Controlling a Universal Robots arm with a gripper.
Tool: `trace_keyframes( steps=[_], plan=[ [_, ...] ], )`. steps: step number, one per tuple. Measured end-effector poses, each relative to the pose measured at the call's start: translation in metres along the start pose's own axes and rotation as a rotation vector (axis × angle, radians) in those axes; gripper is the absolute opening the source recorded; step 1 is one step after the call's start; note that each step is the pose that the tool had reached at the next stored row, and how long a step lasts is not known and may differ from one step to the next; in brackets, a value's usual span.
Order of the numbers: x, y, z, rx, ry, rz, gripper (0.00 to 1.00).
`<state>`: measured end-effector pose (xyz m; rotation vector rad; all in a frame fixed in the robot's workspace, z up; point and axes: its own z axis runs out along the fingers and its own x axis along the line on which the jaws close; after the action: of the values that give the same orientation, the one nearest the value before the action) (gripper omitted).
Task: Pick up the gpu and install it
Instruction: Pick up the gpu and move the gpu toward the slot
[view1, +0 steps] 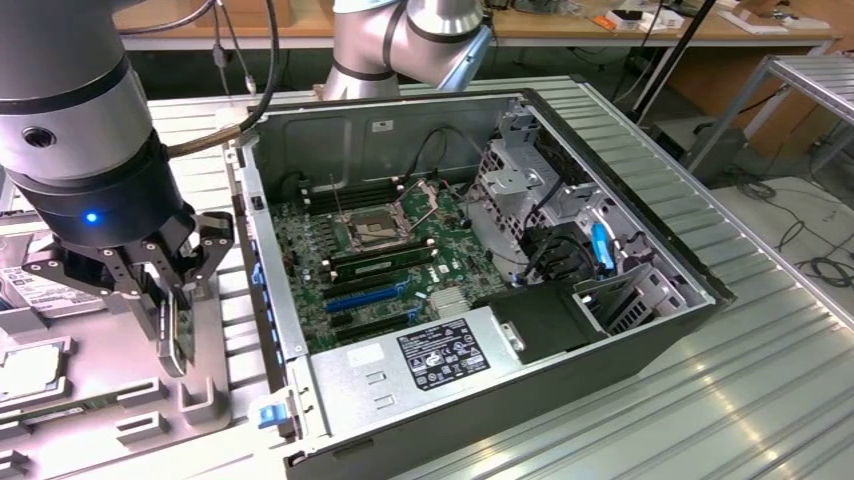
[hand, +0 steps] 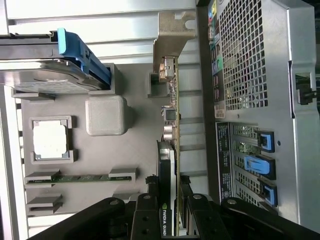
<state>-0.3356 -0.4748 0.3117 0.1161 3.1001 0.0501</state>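
At the exterior view's left, a grey moulded plastic tray (view1: 200, 405) sits on the slatted metal desk (view1: 747, 400). Its pockets hold a boxy silver hard drive in a blue-handled carrier (hand: 45, 80), a square silver processor chip (hand: 50, 139) and a narrow green memory stick (hand: 80, 178). The gpu (hand: 167, 160), a thin dark-green circuit card with a silvery metal bracket, hangs on edge above the tray's side nearest the computer, with the arm's black fingers (hand: 149, 197) clamped on its two faces. Just to the right lies the open silver-and-black computer case (view1: 262, 250), holding a green motherboard (view1: 387, 235), a silver labelled power supply (view1: 434, 360) and a metal drive cage (view1: 514, 180). The case's wall, with its blue latches (hand: 262, 165), stands between the gpu and the motherboard.
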Motion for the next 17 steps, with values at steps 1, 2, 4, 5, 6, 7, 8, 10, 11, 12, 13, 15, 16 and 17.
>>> trace_keyframes(
  steps=[1, 2, 4, 5, 6, 7, 8, 10, 11, 12, 13, 15, 16, 17],
  plan=[
    [0.000, 0.0000, -0.0008, 0.0001, 0.0001, 0.000, 0.27],
    [0.000, 0.0001, -0.0014, 0.0000, 0.0000, 0.000, 0.27],
    [0.000, 0.0001, -0.0034, 0.0000, 0.0000, 0.000, 0.27],
    [0.000, 0.0001, -0.0042, 0.0000, 0.0000, 0.000, 0.27],
    [0.000, 0.0002, -0.0053, 0.0000, 0.0000, 0.000, 0.27],
    [0.000, 0.0002, -0.0060, 0.0000, 0.0000, 0.000, 0.27],
    [0.000, 0.0002, -0.0073, 0.0001, 0.0000, 0.000, 0.27],
    [0.000, 0.0003, -0.0096, 0.0000, -0.0001, 0.000, 0.27],
    [0.000, 0.0004, -0.0114, 0.0000, 0.0000, 0.000, 0.27],
    [0.000, 0.0004, -0.0132, 0.0000, 0.0000, 0.000, 0.27],
    [-0.001, 0.0005, -0.0155, 0.0001, 0.0000, 0.000, 0.27],
    [-0.001, 0.0006, -0.0194, 0.0001, 0.0000, 0.000, 0.27],
    [-0.001, 0.0007, -0.0206, 0.0000, 0.0000, 0.000, 0.27],
    [-0.001, 0.0007, -0.0223, 0.0000, 0.0000, 0.000, 0.27]
  ],
)
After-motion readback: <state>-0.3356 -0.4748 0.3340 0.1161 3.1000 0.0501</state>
